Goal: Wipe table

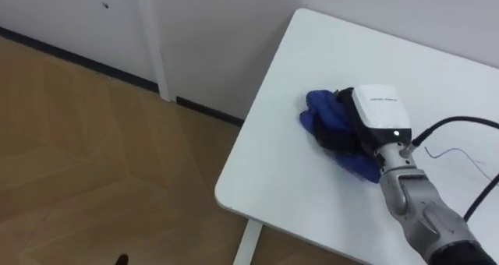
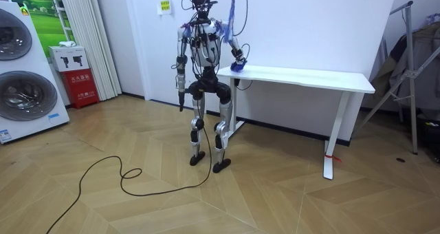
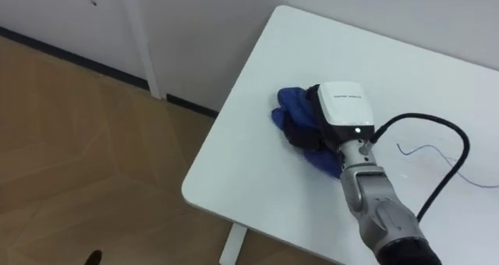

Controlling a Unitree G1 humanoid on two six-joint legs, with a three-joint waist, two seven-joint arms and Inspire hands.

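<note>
At the robot's left side, in the room view, the left hand [image 2: 180, 91] hangs by its hip above the wooden floor [image 1: 78, 140]; whether it is clenched or relaxed cannot be told. The robot stands at the end of the white table [image 1: 327, 47]. A bunched blue cloth [image 1: 321, 109] lies near the table's left edge. The right hand [image 1: 378, 113] rests on it, dark fingers [image 1: 337, 136] curled into the folds, grasping it.
</note>
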